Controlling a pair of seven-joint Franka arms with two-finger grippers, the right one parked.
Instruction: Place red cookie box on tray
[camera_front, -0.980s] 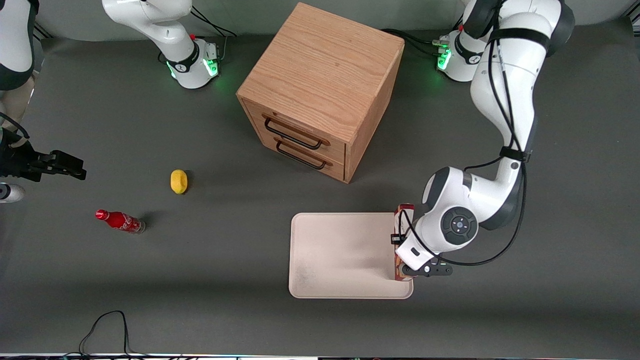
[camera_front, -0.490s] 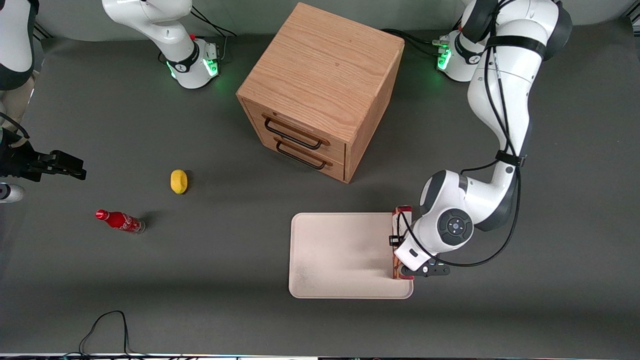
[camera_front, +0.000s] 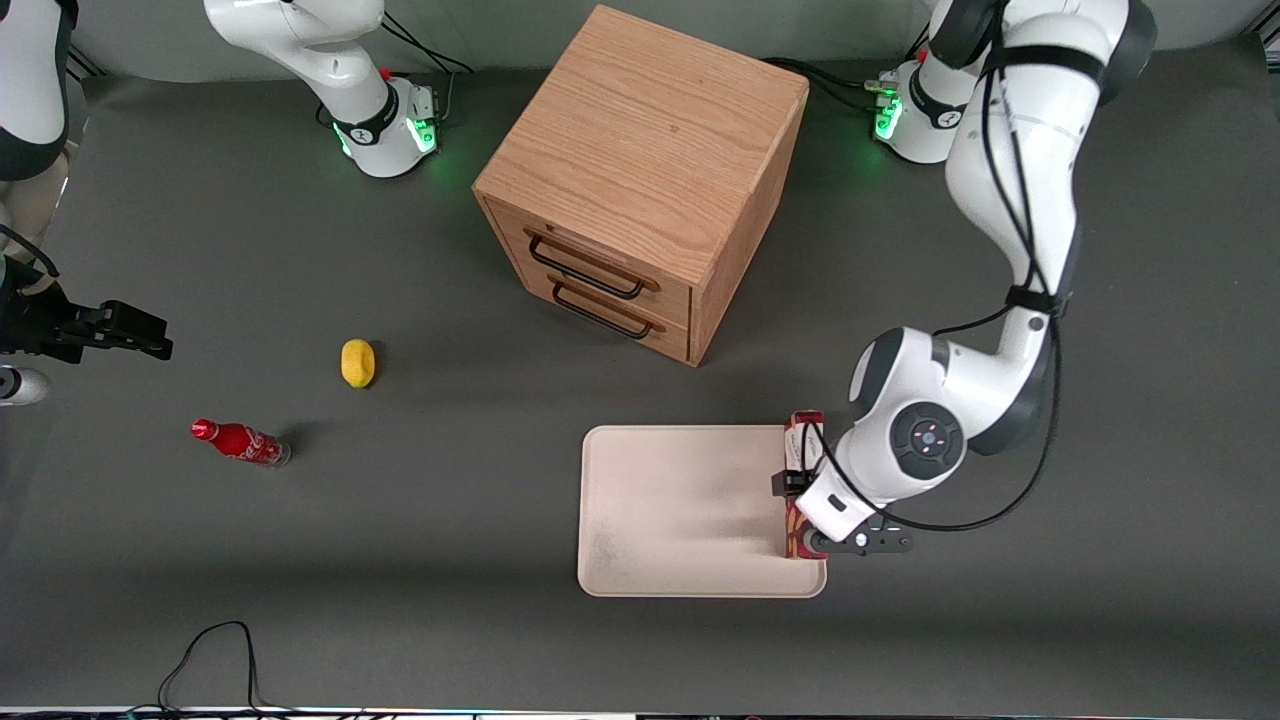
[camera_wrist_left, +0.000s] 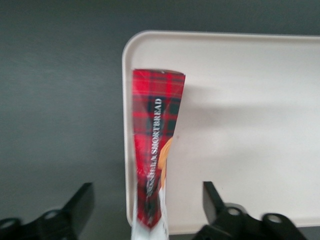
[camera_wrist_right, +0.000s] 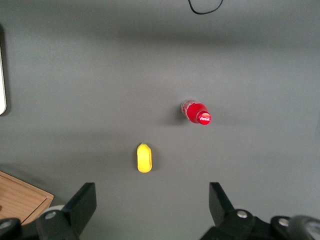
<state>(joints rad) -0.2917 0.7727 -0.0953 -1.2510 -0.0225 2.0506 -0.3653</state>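
On the left wrist camera I read white lettering down the narrow tartan face of the red cookie box (camera_wrist_left: 156, 150); it ends in "SHORTBREAD", and the word before it is too blurred for me to make out. A sliver of an orange cookie picture shows on the adjoining face. The box stands on edge on the tray (camera_front: 680, 510), pressed along the tray's rim at the working arm's end, its long side running with that rim. The tool (camera_front: 800, 510) sits over the box, and on the wrist camera both black fingers (camera_wrist_left: 80, 207) stand wide, well apart from the carton on either side, so I am not gripping anything. The rest of the tray is bare cream surface, so there is plenty of room toward the parked arm's end of it. The box sits right at the rim, with the dark bench (camera_front: 1100, 600) starting just past it. The wooden drawer cabinet (camera_front: 640, 180) stands farther from the front camera than the tray, with a clear strip of bench between them. Toward the parked arm's end lie a yellow lemon-like object (camera_front: 357, 362) and a small red soda bottle (camera_front: 240, 442) with white script that I cannot read from the front; the right wrist camera shows its red cap marked with white Coca-Cola script.
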